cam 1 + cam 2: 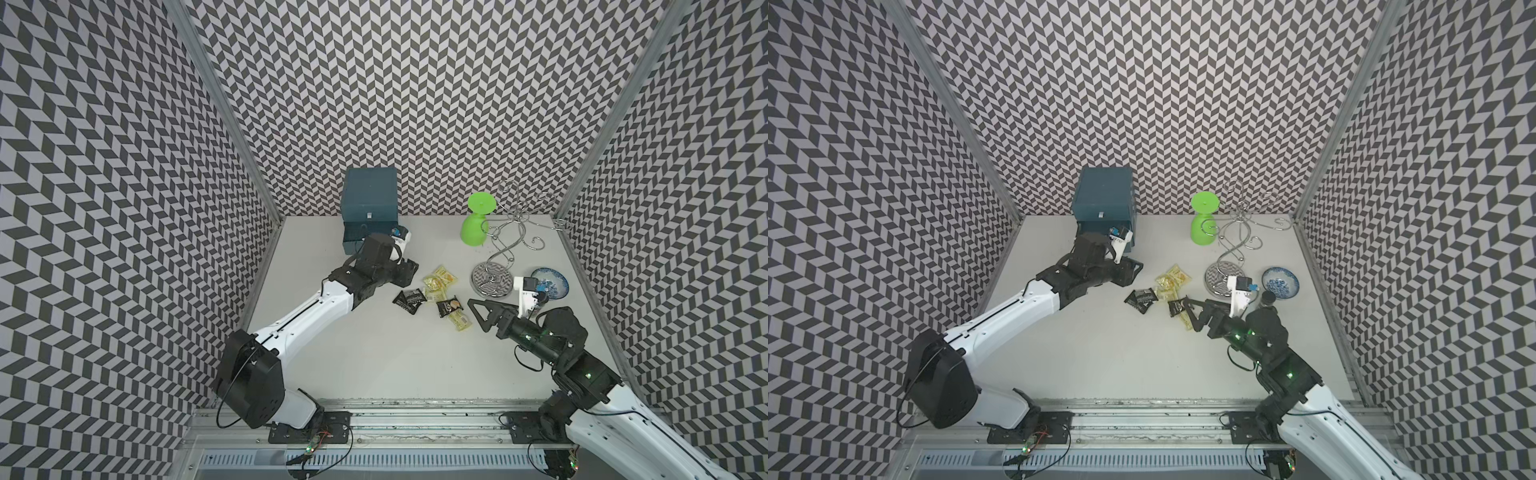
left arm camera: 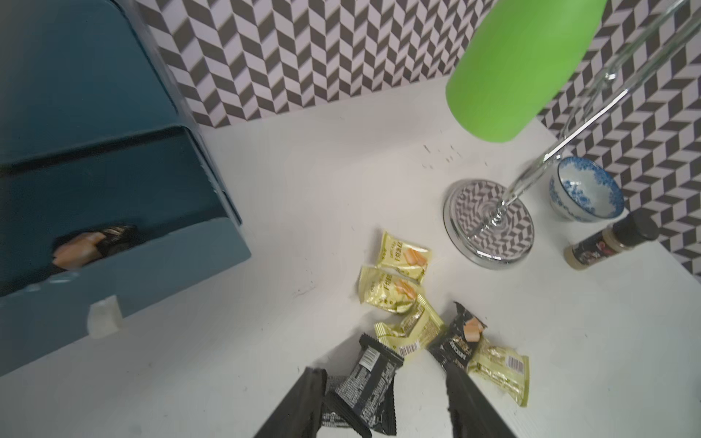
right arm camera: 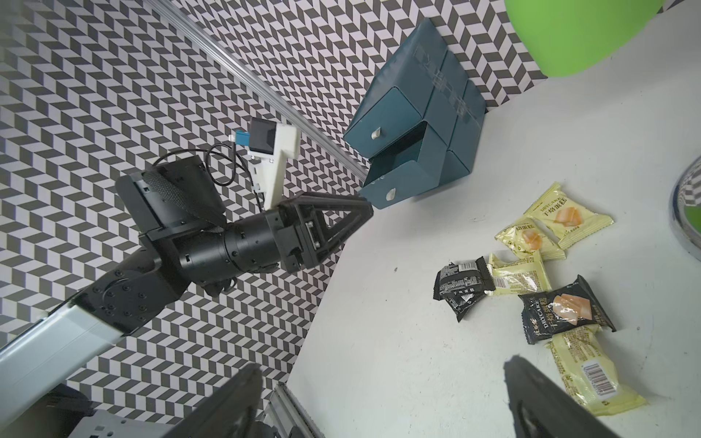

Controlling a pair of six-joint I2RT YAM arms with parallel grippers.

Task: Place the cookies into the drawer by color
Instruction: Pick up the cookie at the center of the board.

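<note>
Yellow and black cookies (image 1: pixel 434 284) clustered on the counter (image 1: pixel 374 353), before the teal drawer (image 1: pixel 370 195).
The drawer sits at the back wall, a lower tray (image 2: pixel 151 265) pulled out with a black packet (image 2: pixel 117 235) inside. The left gripper (image 1: pixel 409 272), released and empty, hangs just before that tray; the right gripper (image 1: pixel 478 315), spread wide, sits just beside the cluster. A stand (image 1: pixel 492 284), bowl (image 1: pixel 561 276), jar (image 2: pixel 607 246) and green cup (image 1: pixel 476 226) crowd the right side.

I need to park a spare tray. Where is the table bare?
Bare: the front half of the table, from the cookies to the front rail; the strip between the drawer and the green cup. Crowded: around the cookies, and back right with the wire stand, bowl and spice jar.
</note>
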